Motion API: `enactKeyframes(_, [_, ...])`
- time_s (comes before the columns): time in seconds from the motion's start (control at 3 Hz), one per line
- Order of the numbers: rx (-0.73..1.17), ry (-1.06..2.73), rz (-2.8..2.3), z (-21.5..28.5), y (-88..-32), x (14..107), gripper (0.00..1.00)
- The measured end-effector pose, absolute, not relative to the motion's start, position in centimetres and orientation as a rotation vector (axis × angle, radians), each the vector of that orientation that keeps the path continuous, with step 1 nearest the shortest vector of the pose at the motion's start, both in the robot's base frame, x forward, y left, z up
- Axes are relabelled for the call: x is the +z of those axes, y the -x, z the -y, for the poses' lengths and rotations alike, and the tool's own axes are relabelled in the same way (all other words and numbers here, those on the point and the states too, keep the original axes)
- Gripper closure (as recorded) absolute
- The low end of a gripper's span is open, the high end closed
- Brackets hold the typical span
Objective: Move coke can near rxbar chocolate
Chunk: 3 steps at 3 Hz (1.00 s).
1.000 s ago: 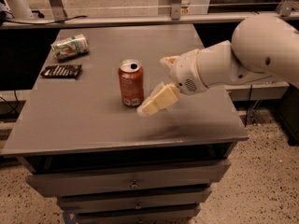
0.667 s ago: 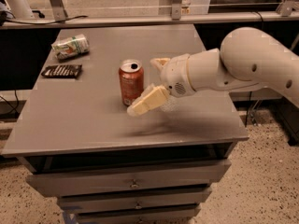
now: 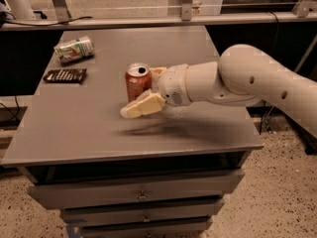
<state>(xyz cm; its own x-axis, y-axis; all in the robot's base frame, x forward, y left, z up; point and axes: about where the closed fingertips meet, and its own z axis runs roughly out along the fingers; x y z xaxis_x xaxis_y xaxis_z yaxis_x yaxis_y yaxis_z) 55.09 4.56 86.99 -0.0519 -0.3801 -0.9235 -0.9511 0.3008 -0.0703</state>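
Spread apart, my tool sits at the middle of the bench, its two pale fingers straddling the coke can; one finger lies low across the front of the can, the other shows just behind its right shoulder; I cannot tell whether either presses the metal. The coke can stands upright, silver top showing; the rxbar chocolate lies flat well apart from it, near the bench's left edge; a white-and-green drink can lies on its side just beyond the bar, toward the far left corner. My arm comes in from the right, above the bench; drawers sit under the top.
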Motion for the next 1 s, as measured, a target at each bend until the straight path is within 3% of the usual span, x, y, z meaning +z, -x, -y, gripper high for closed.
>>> enactKeyframes(1.0, [0.778,1.167,-1.561,-4.9,-57.6,90.2,0.88])
